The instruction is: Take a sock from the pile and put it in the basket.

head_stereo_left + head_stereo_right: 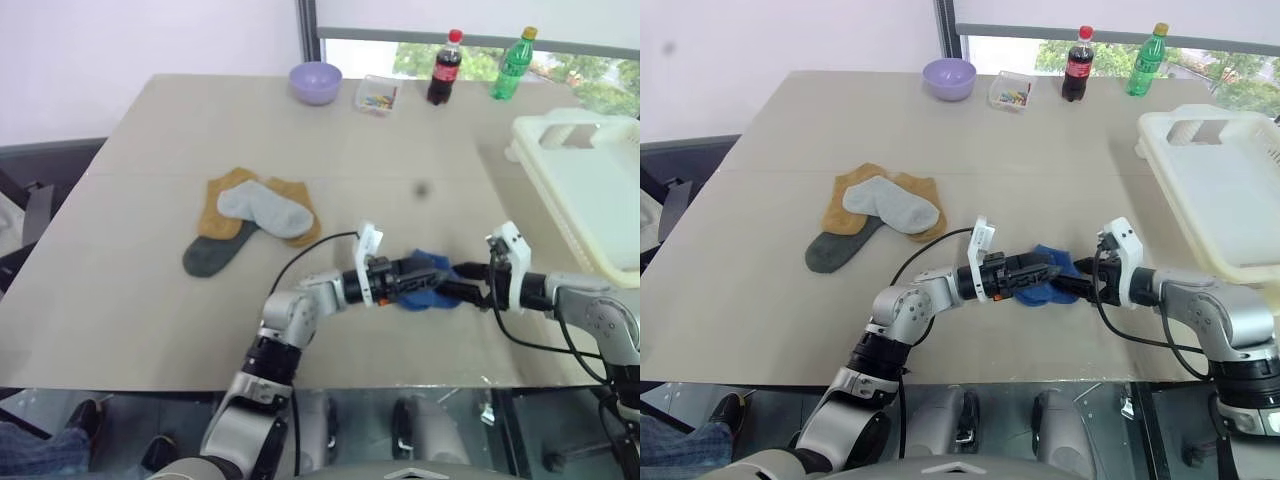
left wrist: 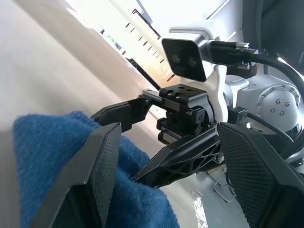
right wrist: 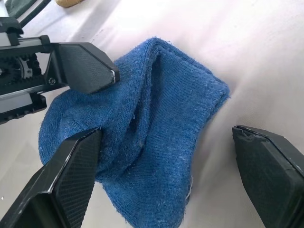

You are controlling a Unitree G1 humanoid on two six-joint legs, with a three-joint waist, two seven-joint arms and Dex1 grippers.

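Observation:
A blue sock (image 1: 424,290) lies on the table near its front edge, apart from the pile (image 1: 255,215) of mustard, light grey and dark grey socks to its left. My left gripper (image 1: 413,274) reaches in from the left, open, with one finger (image 3: 80,66) held above the blue sock (image 3: 152,133). Facing it from the right, my right gripper (image 3: 166,132) is open and its fingers stand on either side of the sock. The white basket (image 1: 590,190) sits at the table's right edge.
At the far edge of the table (image 1: 150,300) stand a lilac bowl (image 1: 316,82), a small clear box (image 1: 377,95), a cola bottle (image 1: 444,68) and a green bottle (image 1: 513,65). A person's leg (image 1: 40,445) shows below the front left corner.

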